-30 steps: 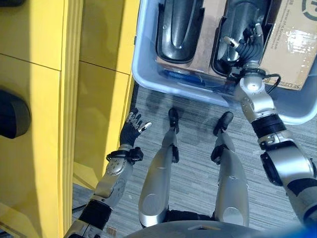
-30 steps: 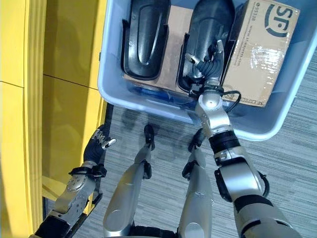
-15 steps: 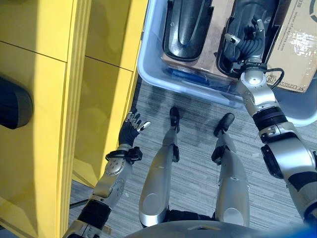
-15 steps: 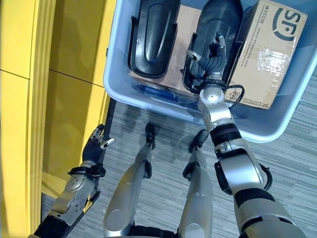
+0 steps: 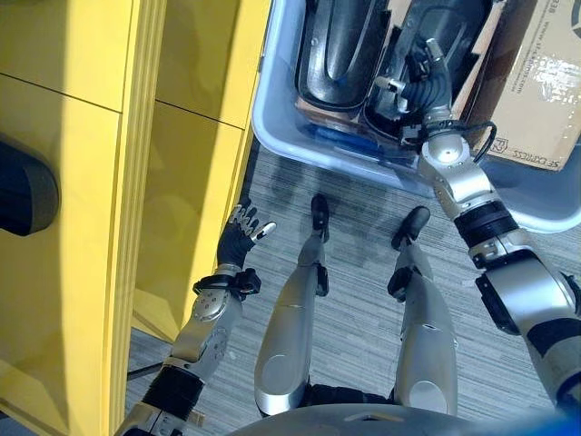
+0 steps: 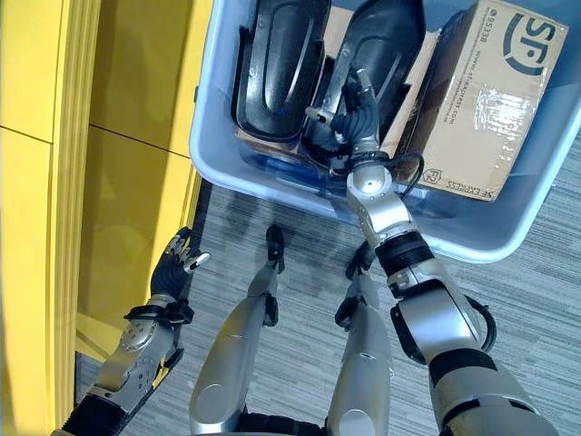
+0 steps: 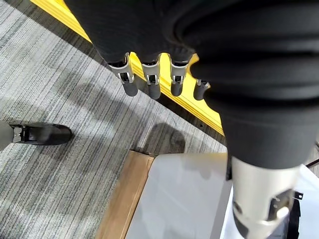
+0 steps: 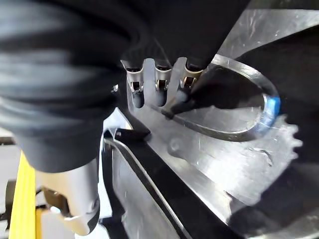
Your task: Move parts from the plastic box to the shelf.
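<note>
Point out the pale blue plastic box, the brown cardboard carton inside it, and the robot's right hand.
Pale blue plastic box [image 6: 211, 118], right eye view, on its left wall.
Brown cardboard carton [image 6: 486, 100], right eye view, on its taped top face.
Right hand [image 6: 356, 123], right eye view, on its dark cover.

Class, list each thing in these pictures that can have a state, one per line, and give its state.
Plastic box: open, holding two black parts and a carton.
Left part: lying in the box, untouched.
Right part: in the box, right robot hand on its near end.
Carton: taped shut, in the box.
Right robot hand: fingers curled on the right part.
Left robot hand: open, idle beside the yellow shelf.
</note>
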Robot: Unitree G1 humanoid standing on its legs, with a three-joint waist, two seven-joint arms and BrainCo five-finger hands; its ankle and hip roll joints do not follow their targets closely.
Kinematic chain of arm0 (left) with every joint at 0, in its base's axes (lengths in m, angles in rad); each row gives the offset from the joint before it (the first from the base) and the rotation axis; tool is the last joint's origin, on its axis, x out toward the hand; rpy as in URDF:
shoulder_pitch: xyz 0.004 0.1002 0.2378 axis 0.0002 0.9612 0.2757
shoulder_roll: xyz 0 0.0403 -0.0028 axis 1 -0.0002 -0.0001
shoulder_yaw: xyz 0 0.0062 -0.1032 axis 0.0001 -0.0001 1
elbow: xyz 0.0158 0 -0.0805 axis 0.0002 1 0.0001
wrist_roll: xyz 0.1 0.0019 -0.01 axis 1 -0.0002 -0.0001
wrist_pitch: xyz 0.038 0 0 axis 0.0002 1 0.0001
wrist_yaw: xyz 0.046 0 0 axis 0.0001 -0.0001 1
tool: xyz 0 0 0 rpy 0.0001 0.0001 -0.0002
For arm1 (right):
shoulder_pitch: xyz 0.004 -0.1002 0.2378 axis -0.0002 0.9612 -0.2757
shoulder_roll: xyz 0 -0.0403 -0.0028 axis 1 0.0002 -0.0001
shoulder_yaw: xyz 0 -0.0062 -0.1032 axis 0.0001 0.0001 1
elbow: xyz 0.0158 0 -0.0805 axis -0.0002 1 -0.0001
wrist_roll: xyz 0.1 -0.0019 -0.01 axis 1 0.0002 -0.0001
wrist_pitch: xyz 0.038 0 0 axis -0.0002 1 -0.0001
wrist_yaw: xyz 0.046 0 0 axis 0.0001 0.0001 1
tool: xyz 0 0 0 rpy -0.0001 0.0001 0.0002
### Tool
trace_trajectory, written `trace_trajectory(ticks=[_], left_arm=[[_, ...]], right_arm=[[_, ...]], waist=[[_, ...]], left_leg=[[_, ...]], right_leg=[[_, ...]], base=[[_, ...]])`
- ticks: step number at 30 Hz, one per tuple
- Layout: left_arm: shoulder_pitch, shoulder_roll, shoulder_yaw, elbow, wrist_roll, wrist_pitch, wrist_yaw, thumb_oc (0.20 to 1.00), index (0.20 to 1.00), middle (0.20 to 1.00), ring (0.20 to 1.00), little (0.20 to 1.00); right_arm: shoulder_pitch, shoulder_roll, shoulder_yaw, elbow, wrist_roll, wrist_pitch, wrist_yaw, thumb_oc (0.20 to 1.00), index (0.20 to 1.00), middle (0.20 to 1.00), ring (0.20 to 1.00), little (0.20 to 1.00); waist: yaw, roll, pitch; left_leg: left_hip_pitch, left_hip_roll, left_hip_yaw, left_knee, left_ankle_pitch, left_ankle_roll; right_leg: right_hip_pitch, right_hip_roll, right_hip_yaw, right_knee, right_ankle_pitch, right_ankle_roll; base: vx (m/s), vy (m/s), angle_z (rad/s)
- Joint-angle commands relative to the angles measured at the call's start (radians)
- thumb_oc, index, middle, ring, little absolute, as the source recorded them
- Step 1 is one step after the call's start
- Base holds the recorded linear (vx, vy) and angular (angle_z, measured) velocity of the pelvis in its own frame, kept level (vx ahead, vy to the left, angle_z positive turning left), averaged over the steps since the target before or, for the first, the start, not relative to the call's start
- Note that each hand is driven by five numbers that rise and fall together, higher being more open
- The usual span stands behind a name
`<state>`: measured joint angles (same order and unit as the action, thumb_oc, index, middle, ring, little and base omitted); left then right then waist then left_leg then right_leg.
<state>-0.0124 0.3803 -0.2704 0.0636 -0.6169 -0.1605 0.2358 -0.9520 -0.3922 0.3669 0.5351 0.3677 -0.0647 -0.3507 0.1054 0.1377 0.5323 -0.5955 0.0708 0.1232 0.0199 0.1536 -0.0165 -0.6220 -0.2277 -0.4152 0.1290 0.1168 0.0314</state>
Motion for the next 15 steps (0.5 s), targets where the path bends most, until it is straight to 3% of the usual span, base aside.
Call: trace_trajectory(ticks=[1,8,15], left_arm=[[0.048,0.069,0.019,-0.057,0.010,-0.024,-0.012,1.000,1.000,1.000,1.000,1.000],[0.055,0.069,0.032,-0.063,0.014,-0.020,-0.009,1.000,1.000,1.000,1.000,1.000],[0.054,0.059,0.046,-0.065,0.036,-0.012,0.005,1.000,1.000,1.000,1.000,1.000]], right_arm=[[0.011,0.048,0.043,-0.015,-0.035,-0.017,0.049,1.000,1.000,1.000,1.000,1.000],[0.043,0.049,0.045,-0.163,-0.059,-0.032,0.054,1.000,1.000,1.000,1.000,1.000],[0.087,0.024,0.007,-0.458,-0.094,-0.083,0.041,1.000,1.000,1.000,1.000,1.000]], waist=[[0.037,-0.045,-0.012],[0.034,-0.050,-0.012],[0.012,-0.069,-0.012]], left_leg=[[-0.001,0.034,-0.029,0.075,-0.085,-0.066],[0.003,0.034,-0.030,0.073,-0.085,-0.065],[0.012,0.035,-0.025,0.075,-0.090,-0.063]], right_leg=[[0.025,-0.058,0.095,-0.008,-0.046,0.132],[0.027,-0.060,0.093,-0.006,-0.046,0.133],[0.034,-0.056,0.103,-0.005,-0.046,0.133]], base=[[0.00,0.007,0.03],[0.00,0.000,0.00],[0.00,0.000,0.00]])
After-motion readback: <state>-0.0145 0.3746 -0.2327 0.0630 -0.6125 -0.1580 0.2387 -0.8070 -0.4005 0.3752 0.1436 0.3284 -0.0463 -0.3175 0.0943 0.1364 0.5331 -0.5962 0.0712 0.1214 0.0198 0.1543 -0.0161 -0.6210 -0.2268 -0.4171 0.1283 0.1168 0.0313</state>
